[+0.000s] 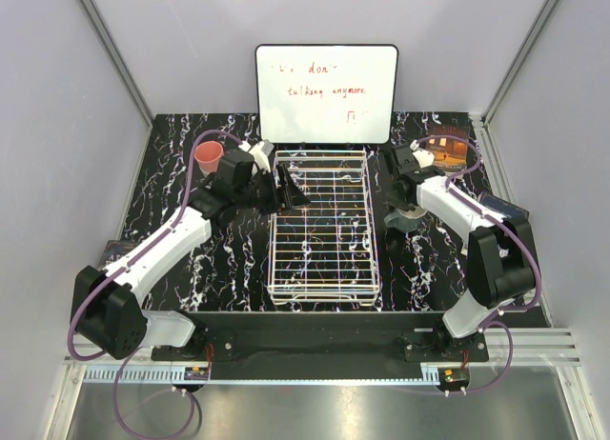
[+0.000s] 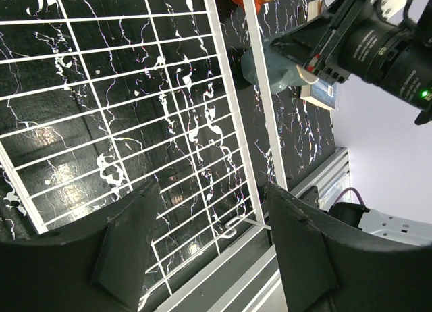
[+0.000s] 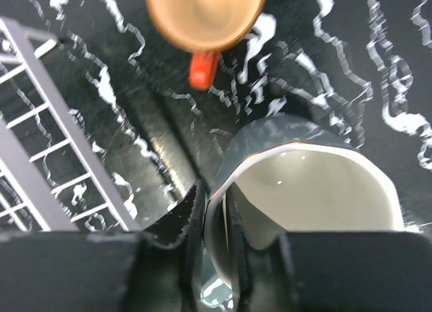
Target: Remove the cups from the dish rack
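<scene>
Now, the dish rack [image 1: 273, 232] lies in the middle of the black marbled table [image 1: 233, 269], long side running up the frame, with the marble showing through its white grid. The left gripper [image 1: 291, 188] hangs over the rack's left rim toward the upper part, its fingers [image 2: 128, 238] spread wide with only wire grid between them. To the right of the rack, apart from it, the grey mug [image 1: 405, 223] stands upright on the table. The right gripper [image 3: 216, 198] straddles its rim — one finger outside the wall, one inside — though I cannot tell whether they are pinching it. An orange-red cup [image 3: 206, 11] stands just beyond the mug, and a pink cup [image 1: 209, 156] sits at the upper left beside the left arm.
</scene>
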{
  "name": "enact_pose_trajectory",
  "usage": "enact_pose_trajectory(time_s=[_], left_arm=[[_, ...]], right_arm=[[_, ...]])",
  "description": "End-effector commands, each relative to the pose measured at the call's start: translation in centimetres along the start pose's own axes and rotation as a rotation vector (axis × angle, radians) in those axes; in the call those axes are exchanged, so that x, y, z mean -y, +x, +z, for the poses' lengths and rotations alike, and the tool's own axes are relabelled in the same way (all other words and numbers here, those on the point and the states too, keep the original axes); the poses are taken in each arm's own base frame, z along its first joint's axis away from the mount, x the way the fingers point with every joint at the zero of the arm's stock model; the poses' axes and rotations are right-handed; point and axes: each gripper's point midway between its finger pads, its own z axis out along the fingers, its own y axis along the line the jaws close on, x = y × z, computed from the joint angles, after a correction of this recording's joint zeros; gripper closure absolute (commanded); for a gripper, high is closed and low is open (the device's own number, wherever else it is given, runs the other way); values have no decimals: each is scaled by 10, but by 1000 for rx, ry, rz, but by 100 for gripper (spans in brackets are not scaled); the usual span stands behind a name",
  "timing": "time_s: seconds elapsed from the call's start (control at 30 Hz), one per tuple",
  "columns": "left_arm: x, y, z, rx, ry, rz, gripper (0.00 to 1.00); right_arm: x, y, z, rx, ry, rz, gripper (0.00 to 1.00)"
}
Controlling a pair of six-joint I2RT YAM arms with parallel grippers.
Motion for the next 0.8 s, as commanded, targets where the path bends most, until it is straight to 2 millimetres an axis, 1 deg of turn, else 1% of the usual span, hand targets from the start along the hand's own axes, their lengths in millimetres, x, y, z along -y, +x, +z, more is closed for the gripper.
enact_pose_trajectory(time_s=[0.0,0.1,0.27,0.33,0.77], left_arm=[[7,-5,-4,27,25,29,32],[8,-4,-5,27,26,28,32],[9,-5,-6,35,27,34,32],[9,-5,-6,34,26,35,32],[12,-6,-5,37,29,42,32]], right_arm=[[-7,16,-8,-46,-32,20,73],[-9,12,-13,-34,-39,19,68],[-9,3,-24,-4,-48,21,65],[-8,-3,-29,13,-48,24,64],[-12,-22,-52,55,-77,28,60]])
